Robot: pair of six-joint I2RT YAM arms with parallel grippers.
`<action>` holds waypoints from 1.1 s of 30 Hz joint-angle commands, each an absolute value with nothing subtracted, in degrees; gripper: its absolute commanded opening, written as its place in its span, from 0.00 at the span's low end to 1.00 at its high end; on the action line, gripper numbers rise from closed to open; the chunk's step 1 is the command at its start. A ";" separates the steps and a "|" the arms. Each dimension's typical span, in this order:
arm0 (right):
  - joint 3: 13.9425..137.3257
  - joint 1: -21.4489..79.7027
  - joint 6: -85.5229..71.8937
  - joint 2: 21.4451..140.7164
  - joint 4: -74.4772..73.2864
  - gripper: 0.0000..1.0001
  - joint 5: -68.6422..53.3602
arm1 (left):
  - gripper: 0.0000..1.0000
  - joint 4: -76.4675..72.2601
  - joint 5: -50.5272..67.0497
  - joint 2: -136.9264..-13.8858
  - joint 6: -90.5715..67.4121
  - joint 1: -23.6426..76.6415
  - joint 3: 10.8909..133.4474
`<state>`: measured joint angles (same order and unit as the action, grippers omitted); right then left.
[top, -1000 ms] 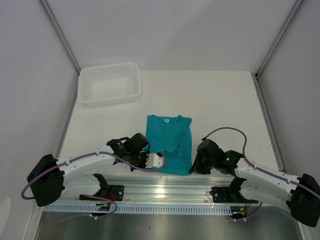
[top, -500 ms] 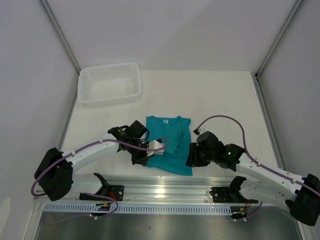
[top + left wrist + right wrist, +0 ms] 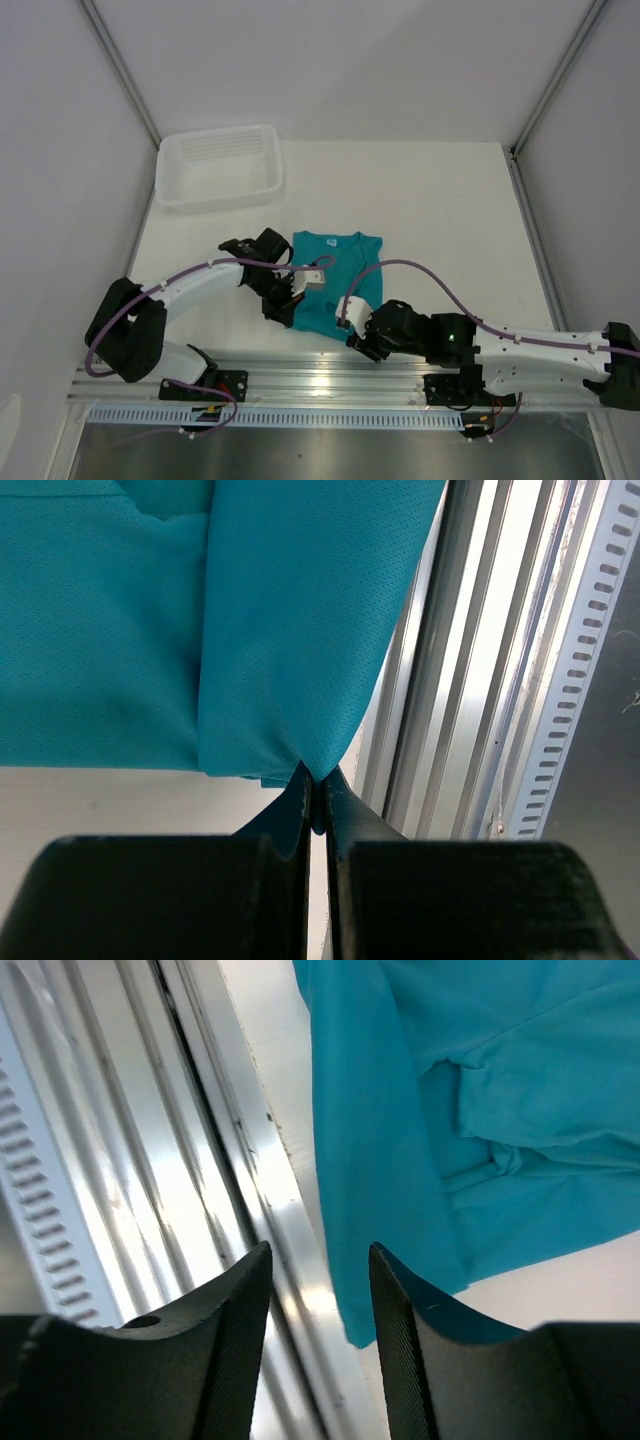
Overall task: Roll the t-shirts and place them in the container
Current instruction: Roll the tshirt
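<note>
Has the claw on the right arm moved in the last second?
Yes. The right gripper rose, turned and began to open.

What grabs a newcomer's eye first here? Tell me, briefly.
The teal t-shirt lies folded near the front edge of the table, bright against white. The left end effector is shut on its near corner; the right end effector is open over its near edge. A white basket sits far left.
</note>
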<state>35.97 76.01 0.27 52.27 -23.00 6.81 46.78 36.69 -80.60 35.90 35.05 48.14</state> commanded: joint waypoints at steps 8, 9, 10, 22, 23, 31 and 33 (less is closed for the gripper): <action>33.14 79.98 18.28 62.84 -19.08 0.50 13.79 | 0.01 47.02 40.43 -80.33 35.60 34.10 50.10; 32.96 80.68 18.46 63.45 -18.55 0.51 15.02 | 0.01 47.20 40.52 -80.42 35.68 34.19 49.92; 32.87 80.86 18.54 64.07 -18.28 0.51 15.55 | 0.01 47.20 40.52 -80.33 35.60 34.19 50.01; 32.61 81.39 18.28 69.34 -19.51 0.52 18.02 | 0.01 47.29 40.69 -80.07 35.86 33.40 49.83; 32.78 81.39 18.02 69.95 -19.69 0.52 18.02 | 0.01 47.29 40.69 -80.07 35.86 33.31 49.66; 34.01 80.95 16.71 73.13 -20.92 0.27 18.19 | 0.01 47.46 40.52 -79.46 36.12 32.26 48.96; 34.89 80.42 16.26 72.77 -21.70 0.12 17.85 | 0.01 47.72 40.17 -79.02 36.12 32.17 48.87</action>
